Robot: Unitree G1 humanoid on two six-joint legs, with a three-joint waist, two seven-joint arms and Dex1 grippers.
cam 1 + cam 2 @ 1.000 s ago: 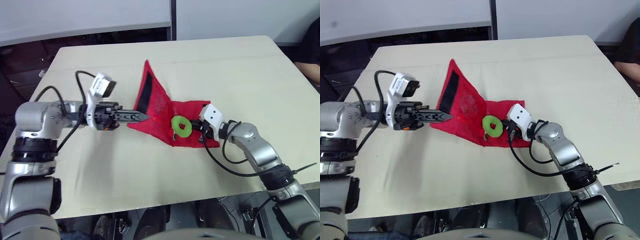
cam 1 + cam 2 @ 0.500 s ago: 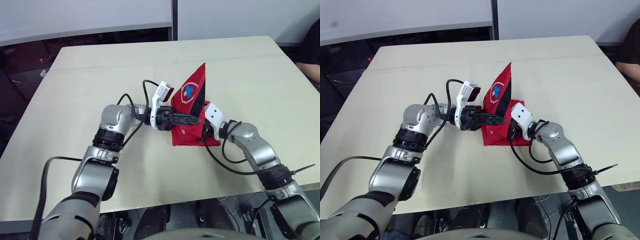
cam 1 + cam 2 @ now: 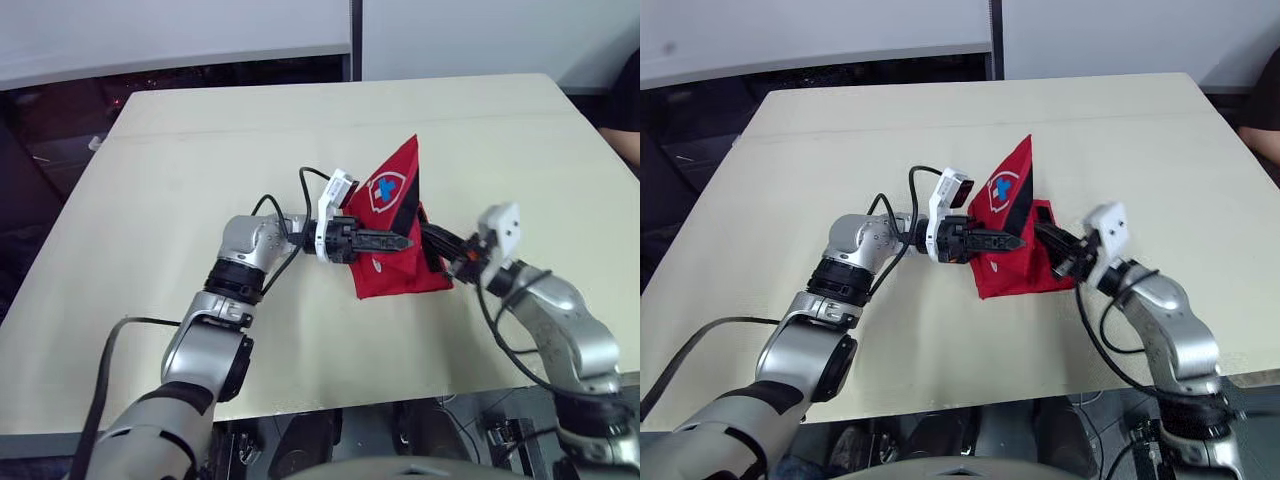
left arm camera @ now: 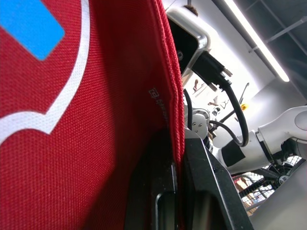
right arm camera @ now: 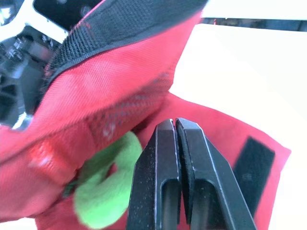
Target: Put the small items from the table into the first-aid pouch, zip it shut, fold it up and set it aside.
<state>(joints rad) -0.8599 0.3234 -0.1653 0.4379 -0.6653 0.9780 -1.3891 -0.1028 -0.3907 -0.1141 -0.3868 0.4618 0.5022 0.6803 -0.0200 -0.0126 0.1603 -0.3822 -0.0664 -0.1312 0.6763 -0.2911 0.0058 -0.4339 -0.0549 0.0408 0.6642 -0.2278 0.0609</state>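
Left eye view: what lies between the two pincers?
The raised flap of the red fabric first-aid pouch, pinched by the left pincer, seen in left eye view.

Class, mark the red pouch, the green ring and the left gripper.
red pouch (image 3: 400,274): left eye view, lower panel.
green ring (image 5: 98,211): right wrist view, lower curve.
left gripper (image 3: 407,242): left eye view, between fingertips.

A red fabric first-aid pouch (image 3: 405,272) lies just right of the frame's centre on the tabletop (image 3: 200,150). One flap (image 3: 402,165) stands up to a point, showing a white-and-blue cross badge (image 3: 383,190). A soft green ring (image 5: 103,191) lies beneath the flap.
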